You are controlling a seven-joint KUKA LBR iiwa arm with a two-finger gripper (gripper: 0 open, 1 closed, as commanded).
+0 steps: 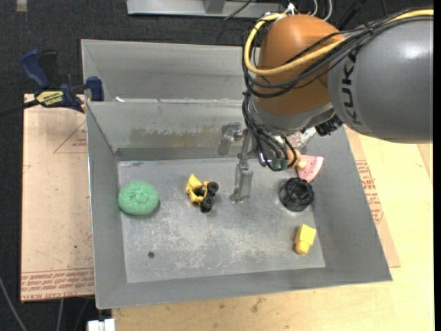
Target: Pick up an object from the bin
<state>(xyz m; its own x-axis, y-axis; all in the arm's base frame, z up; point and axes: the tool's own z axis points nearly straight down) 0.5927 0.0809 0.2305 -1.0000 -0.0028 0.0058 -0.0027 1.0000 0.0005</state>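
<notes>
My gripper (238, 196) hangs low over the middle of the bin floor, under the orange wrist cover. Nothing shows in its grasp. A small yellow and black toy vehicle (200, 192) lies just to its left, apart from it. To its right sits a black round cap-like thing (296, 194), also untouched. A pink wedge (311, 167) lies behind that black thing, partly hidden by the wrist cables.
A green round scrubber (138, 198) rests at the left of the bin floor. A yellow block (304, 238) lies near the front right corner. The arm and its cover hang over the bin's back right part.
</notes>
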